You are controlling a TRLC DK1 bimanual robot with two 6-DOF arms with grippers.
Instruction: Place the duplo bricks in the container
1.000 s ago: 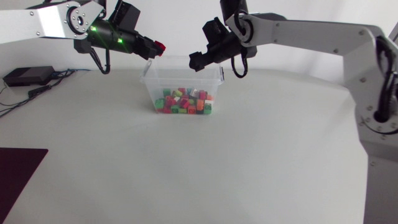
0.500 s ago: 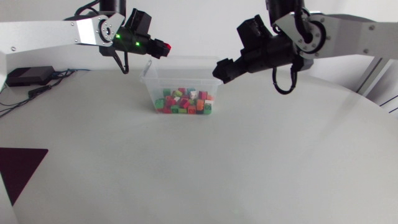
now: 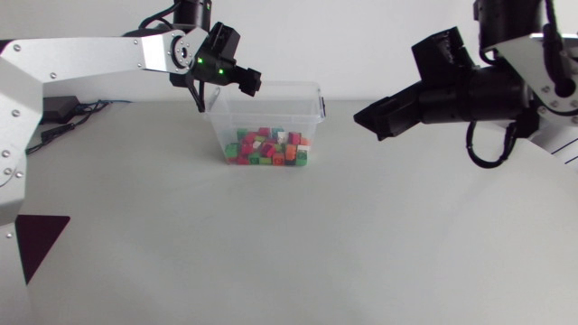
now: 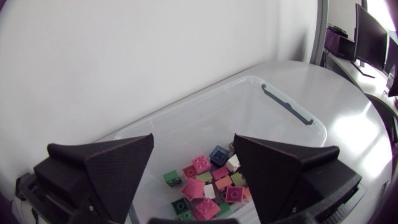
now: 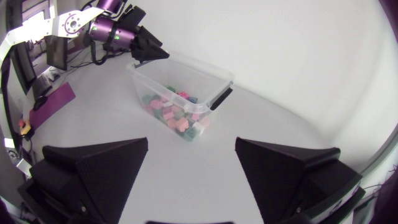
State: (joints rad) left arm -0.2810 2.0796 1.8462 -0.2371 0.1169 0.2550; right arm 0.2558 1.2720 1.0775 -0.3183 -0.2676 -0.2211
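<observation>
A clear plastic container [image 3: 312, 104] stands at the back middle of the table, with several red, green, pink and white duplo bricks [image 3: 269, 146] heaped on its floor. My left gripper [image 3: 250, 82] hovers over the container's back left corner. It is open and holds nothing. In the left wrist view the left gripper [image 4: 194, 140] looks down between its wide fingers at the bricks [image 4: 208, 183] inside the container [image 4: 292, 106]. My right gripper [image 3: 370, 116] hangs open and holding nothing to the right of the container, well apart from it. The right gripper [image 5: 191, 142] faces the container [image 5: 217, 79] from a distance.
A dark maroon mat [image 3: 36, 239] lies at the front left edge. A black box with cables [image 3: 59, 106] sits at the back left. Open tabletop spreads in front of and to the right of the container.
My left gripper moved right over the container and opened; the red brick it held is no longer between its fingers. My right arm drew back to the right, away from the container.
</observation>
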